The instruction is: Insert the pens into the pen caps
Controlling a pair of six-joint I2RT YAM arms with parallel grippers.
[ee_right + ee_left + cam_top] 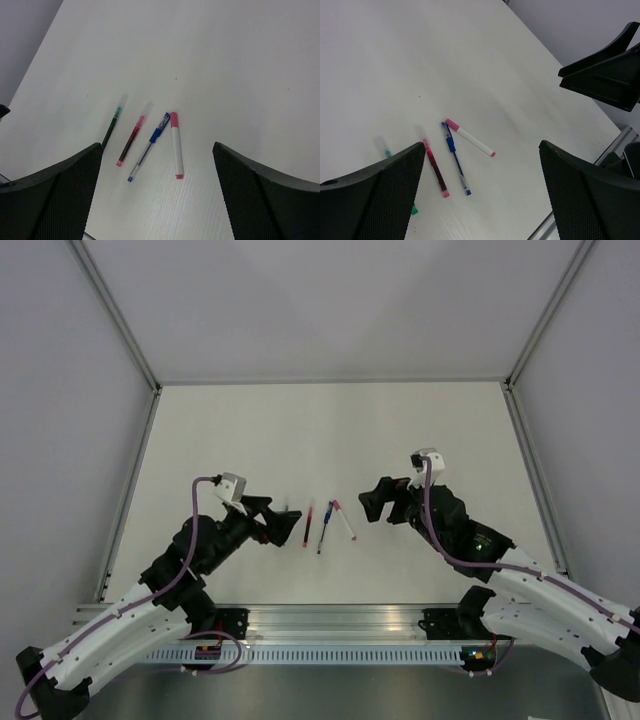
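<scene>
Left to right:
- My left end effector (pixel 287 527): released, empty, high above the counter.
- Red pen (pixel 132 136), blue pen (pixel 150 144) and white pen (pixel 175 144) lie near each other on the counter (pixel 300 430). Caps (pixel 161 126) look fitted.
- My right end effector (pixel 367 506): released, empty.

Judgement: check cap seating, then lift straight up without sweeping the pens.

In the left wrist view most of the green pen (pixel 386 151) lay hidden behind a finger (pixel 375 195) of the left gripper (pixel 481 143); only its pale end and a green tip showed. In the right wrist view its lower end ran behind a finger (pixel 55 195) of the right gripper (pixel 157 145). Both views cut those fingers off at the bottom edge. From above, the pens (pixel 324 528) were too small to tell whether any was capped.
</scene>
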